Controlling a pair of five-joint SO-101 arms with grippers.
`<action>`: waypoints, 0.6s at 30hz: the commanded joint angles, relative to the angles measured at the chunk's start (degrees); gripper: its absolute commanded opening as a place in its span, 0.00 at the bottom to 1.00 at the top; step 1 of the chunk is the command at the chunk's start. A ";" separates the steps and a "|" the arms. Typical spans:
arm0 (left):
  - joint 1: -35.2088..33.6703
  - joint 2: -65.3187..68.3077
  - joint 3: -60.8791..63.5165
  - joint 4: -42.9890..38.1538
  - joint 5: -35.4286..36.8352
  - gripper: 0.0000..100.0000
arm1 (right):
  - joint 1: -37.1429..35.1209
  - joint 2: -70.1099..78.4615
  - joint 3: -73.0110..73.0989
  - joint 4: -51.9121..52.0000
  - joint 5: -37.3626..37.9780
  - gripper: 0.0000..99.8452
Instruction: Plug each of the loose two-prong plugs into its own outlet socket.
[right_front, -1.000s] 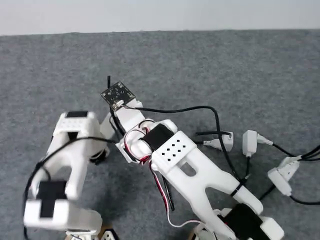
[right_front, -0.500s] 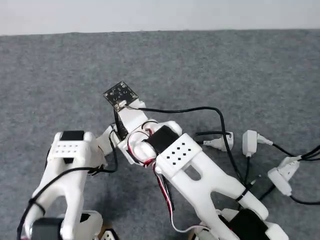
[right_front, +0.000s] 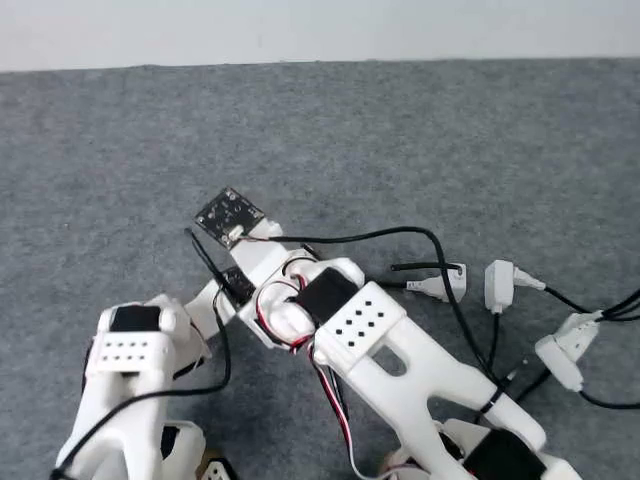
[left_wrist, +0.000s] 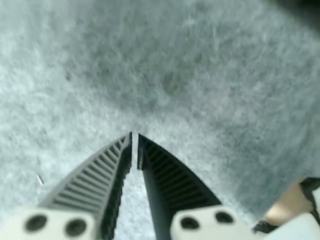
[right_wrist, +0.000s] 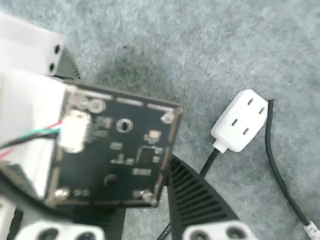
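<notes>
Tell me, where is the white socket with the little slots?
In the right wrist view, the white socket lies on the grey carpet, between the black circuit board and a black cable.

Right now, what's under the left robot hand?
Grey carpet lies under the left hand, which is shut and holds nothing. Its fingers cover the patch right beneath them, so what is there cannot be told.

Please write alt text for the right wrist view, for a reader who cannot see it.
A white outlet socket lies slots-up on grey carpet, with a black cord. A black circuit board sits close to the camera.
</notes>
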 joint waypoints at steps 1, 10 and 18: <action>7.03 -7.74 3.38 0.53 -1.32 0.01 | 3.82 -0.04 -1.49 -6.55 0.18 0.01; -3.25 -15.30 7.87 -10.29 10.37 0.01 | 6.99 -0.04 -0.97 -8.13 0.09 0.01; -9.32 -15.38 7.87 -13.27 15.82 0.01 | 12.70 -0.04 9.14 -27.47 4.31 0.01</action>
